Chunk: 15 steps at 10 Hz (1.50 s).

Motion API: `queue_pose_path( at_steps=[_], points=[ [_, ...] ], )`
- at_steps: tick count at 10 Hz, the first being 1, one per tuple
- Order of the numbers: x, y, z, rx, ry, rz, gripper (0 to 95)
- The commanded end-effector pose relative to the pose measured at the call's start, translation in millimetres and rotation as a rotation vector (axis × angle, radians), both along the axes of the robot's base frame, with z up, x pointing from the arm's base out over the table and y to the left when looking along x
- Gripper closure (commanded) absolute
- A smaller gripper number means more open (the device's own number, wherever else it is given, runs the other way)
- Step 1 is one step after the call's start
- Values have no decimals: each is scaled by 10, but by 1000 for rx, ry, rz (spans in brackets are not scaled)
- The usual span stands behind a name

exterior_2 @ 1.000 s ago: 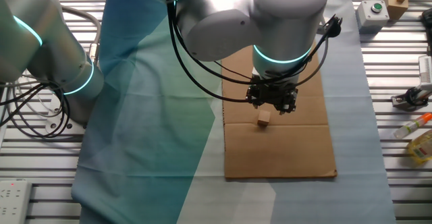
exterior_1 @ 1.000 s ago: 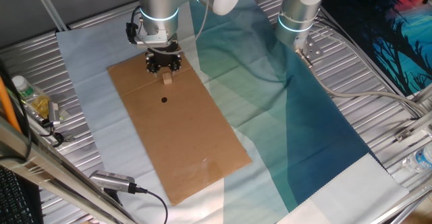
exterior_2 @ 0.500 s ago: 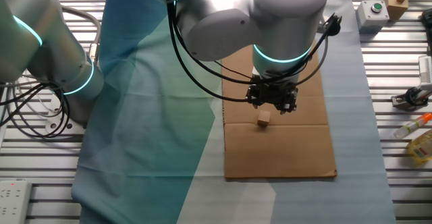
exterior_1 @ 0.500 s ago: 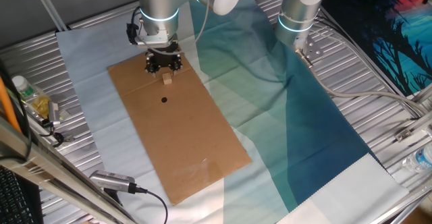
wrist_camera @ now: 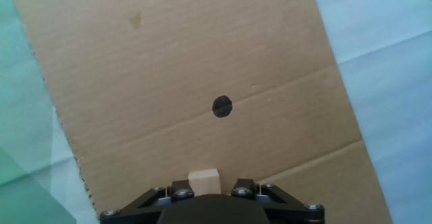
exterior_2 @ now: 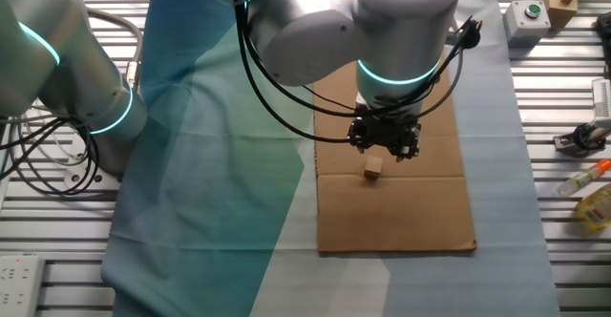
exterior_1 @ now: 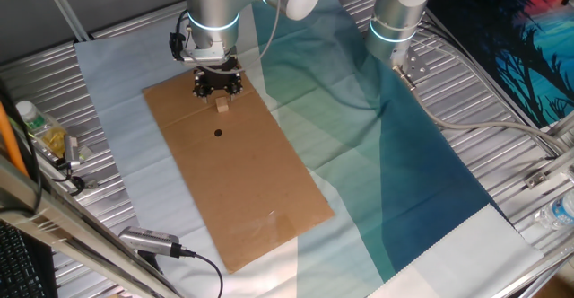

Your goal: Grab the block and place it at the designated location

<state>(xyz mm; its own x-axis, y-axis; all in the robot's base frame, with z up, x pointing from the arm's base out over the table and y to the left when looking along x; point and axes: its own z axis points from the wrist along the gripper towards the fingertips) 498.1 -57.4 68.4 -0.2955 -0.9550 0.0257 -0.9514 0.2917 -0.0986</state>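
The block (exterior_1: 221,106) is a tiny tan wooden cube lying on the brown cardboard (exterior_1: 269,190). It also shows in the other fixed view (exterior_2: 372,170). My gripper (exterior_1: 217,84) hangs just above and behind the block, jaws spread and empty. In the hand view the block (wrist_camera: 204,181) sits between the two finger bases of my gripper (wrist_camera: 210,185), closer to the left one. The designated location, a black dot (exterior_1: 218,134), lies a short way beyond the block on the cardboard, also in the hand view (wrist_camera: 222,106). In the other fixed view the arm hides the dot.
A teal and white cloth (exterior_1: 386,154) covers the slatted metal table. A second arm (exterior_1: 395,20) stands at the back. Bottles (exterior_1: 40,132) and a cable lie at the left edge. A button box (exterior_2: 528,13) and tools (exterior_2: 582,140) lie at the right.
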Motion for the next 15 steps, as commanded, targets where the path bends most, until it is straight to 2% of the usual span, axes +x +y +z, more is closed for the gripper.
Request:
queue_pose_path(
  at_steps=[1, 6, 12, 15],
  points=[
    [-2, -4, -4, -11, 2, 4, 380],
    [-1, -4, -7, -10, 2, 12, 380],
    [38, -48, -189, -9, 0, 28, 380],
    [41, -54, -226, -10, 1, 41, 380]
  ],
)
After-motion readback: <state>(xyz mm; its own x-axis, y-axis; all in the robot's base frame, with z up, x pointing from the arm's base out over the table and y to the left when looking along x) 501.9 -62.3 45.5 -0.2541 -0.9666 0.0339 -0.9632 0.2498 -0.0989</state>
